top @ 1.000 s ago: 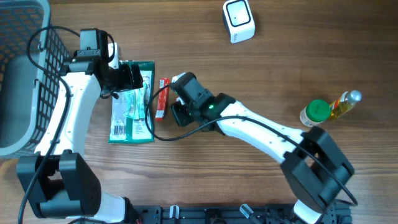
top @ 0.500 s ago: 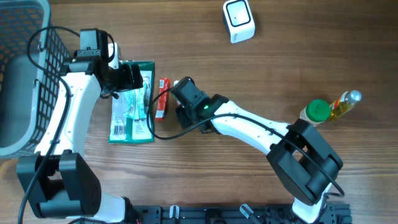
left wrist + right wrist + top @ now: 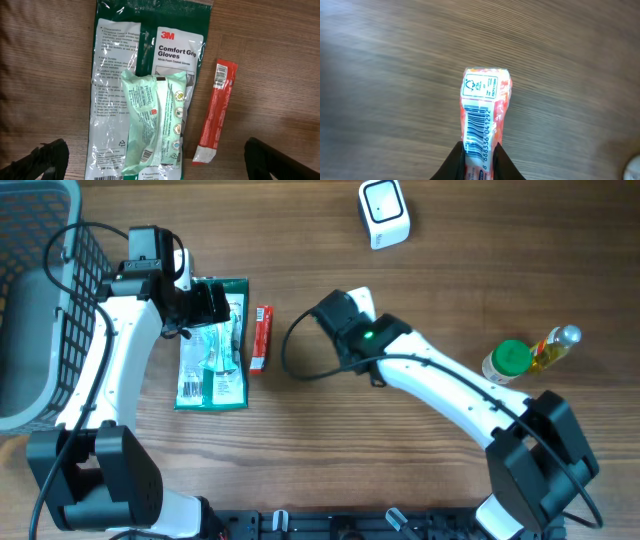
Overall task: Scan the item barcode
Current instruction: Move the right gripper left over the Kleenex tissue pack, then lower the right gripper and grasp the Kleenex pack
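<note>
Only the right wrist view shows the right tool [image 3: 479, 164] pinching an orange sachet [image 3: 484, 110], its barcode facing the camera, above the table [image 3: 380, 75]. In the overhead view the sachet is hidden. The left tool [image 3: 160, 162], spread wide, hangs over the gloves pack [image 3: 150, 75]. A red sachet [image 3: 216, 112] lies just beside the pack.

Wipes pkt [image 3: 155, 120] on glove pack [image 3: 115, 75], sachet [image 3: 216, 112] just right, basket [image 3: 25, 220] far left

Orange sachet [image 3: 482, 125]: white panel, black barcode. Glove pack [image 3: 115, 75] dark green, white print. Table [image 3: 380, 75] brown woodgrain.
</note>
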